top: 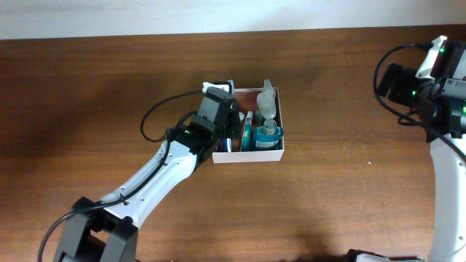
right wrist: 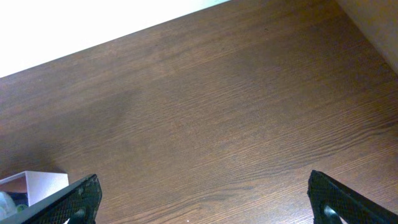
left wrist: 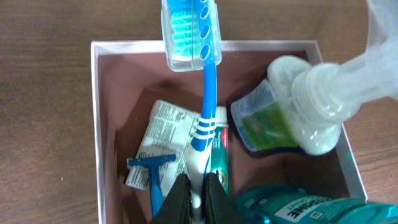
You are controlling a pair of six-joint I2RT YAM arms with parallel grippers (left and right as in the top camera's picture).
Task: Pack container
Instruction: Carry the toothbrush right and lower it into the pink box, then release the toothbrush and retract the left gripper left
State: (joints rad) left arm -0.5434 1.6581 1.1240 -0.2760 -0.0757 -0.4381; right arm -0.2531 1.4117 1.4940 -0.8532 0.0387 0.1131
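At the table's (top: pixel 87 87) 7 o'clock corner the left arm (top: pixel 153 178) rises and reaches toward the middle. There the left gripper (left wrist: pixel 198 182) is pinched narrow on the white handle end of a blue toothbrush (left wrist: pixel 205 106). The brush points away toward 12 o'clock, and its bristle head, in a clear cap, sits over the far wall of the container (left wrist: pixel 96 124).

That white-walled, reddish-brown box sits about dead centre on the table. Inside, at its 7 o'clock corner, lies a blue razor (left wrist: pixel 151 177) on a printed white packet (left wrist: pixel 163 127), with a green-and-white tube (left wrist: pixel 219 158) just beside them under the brush. Toward 3 o'clock a clear pump bottle (left wrist: pixel 314 109) with a green label stands (left wrist: pixel 261 121), and a teal bottle (left wrist: pixel 292 206) lies at 5 o'clock.

Far off at the table's 3 o'clock edge stands the right arm (top: pixel 444 153). The right gripper (right wrist: pixel 202 180) is spread wide over bare wood, holding nothing.
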